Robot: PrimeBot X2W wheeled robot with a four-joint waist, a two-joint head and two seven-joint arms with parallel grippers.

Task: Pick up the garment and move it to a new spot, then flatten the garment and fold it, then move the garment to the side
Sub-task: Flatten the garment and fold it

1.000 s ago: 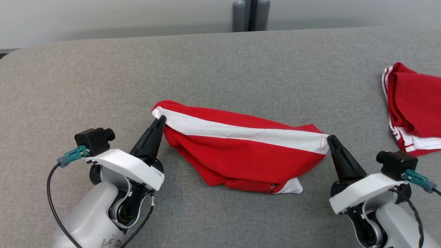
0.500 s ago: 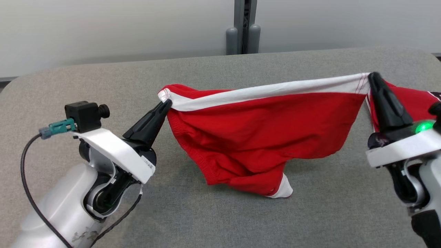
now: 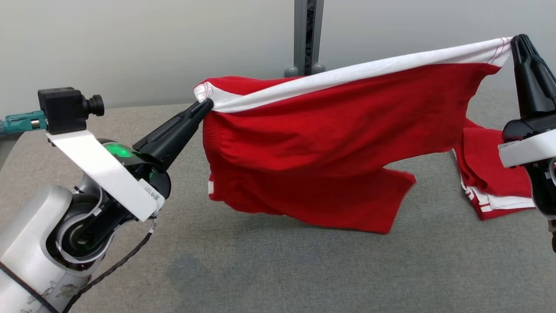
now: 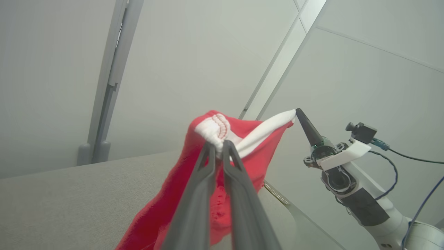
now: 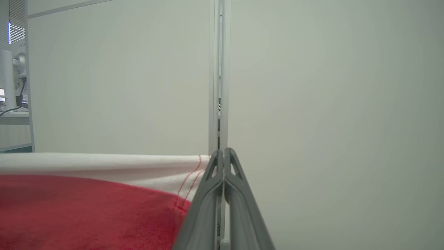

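I've hoisted the garment (image 3: 330, 143) up from the table (image 3: 278, 269); left jaws and right jaws pinch its white band's ends, open table ahead.

wall (image 3: 130, 43): plain, pale grey | post (image 3: 308, 34): grey, upright, against wall behind counter | counter (image 3: 304, 269): grey woven fabric top | light: soft, even

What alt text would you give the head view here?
The left gripper and right gripper hold a red, white-banded garment stretched over the grey table, right end higher. A second red garment lies at the right.
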